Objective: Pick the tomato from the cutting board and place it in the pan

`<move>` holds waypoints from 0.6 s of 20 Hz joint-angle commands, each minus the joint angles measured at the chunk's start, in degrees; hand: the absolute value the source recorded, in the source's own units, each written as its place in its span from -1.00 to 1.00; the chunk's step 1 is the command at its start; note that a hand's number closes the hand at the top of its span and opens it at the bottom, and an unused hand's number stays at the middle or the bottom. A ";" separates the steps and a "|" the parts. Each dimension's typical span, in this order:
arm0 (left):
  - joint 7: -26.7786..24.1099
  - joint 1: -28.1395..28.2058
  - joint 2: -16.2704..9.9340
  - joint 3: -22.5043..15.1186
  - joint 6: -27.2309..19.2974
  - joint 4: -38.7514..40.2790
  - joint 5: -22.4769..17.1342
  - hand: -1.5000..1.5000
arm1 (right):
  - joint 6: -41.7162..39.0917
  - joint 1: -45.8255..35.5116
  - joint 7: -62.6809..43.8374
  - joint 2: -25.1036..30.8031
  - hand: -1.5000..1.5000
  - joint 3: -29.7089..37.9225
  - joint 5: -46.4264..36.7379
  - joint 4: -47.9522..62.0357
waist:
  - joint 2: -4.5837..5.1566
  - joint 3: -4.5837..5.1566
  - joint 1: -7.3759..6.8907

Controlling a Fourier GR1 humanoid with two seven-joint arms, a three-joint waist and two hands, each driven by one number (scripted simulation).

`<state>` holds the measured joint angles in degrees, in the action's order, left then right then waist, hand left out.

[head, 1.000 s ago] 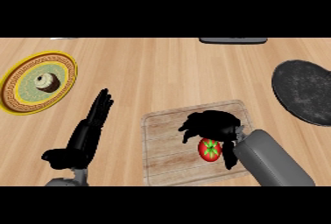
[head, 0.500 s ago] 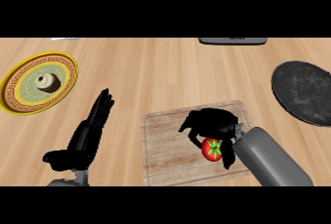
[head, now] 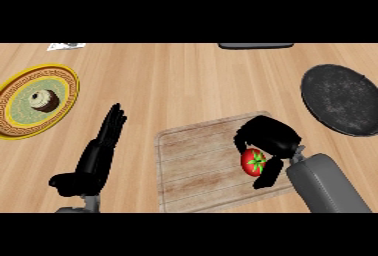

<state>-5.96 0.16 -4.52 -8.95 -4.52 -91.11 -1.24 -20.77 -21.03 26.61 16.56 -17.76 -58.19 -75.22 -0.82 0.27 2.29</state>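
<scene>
Tomato point(head: 255, 162): smooth, round, red, with a green star-shaped calyx, enclosed by the curled black fingers of the right hand point(head: 267, 139) over the cutting board point(head: 196, 167). Board: rectangular pale wood with visible plank grain, directly beneath that hand. Pan point(head: 348, 100): dark, round, matte and speckled, beyond the right hand toward the far right. Left hand point(head: 94, 159): fingers straight and pressed together, resting left of the board. Round patterned plate point(head: 22, 112) with gold rim lies beyond it.
</scene>
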 commanded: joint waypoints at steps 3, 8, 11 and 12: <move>1.42 2.15 -1.21 2.06 -0.56 -1.71 -0.90 0.00 | 5.84 12.63 -14.51 0.52 1.00 11.21 2.00 -11.07 | -0.79 -0.21 3.07; -0.82 1.26 -1.28 2.29 0.59 0.11 -1.13 0.00 | 7.98 16.23 -21.59 -1.60 1.00 17.08 4.72 -29.49 | -0.17 -0.15 1.30; -1.89 -0.44 -0.22 1.54 0.53 2.68 -0.37 0.00 | 5.32 21.08 -23.75 -2.61 1.00 20.53 9.87 -40.09 | 0.21 -0.18 0.71; 0.53 1.01 -1.24 1.79 1.22 -1.07 -1.45 0.00 | 3.84 22.26 -24.46 -2.14 1.00 23.23 12.44 -42.80 | 0.15 -0.23 0.04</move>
<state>-6.42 0.60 -5.44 -7.04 -3.84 -90.65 -2.29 -15.01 -3.21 6.34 15.50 0.06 -51.02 -107.01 -0.86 0.10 3.41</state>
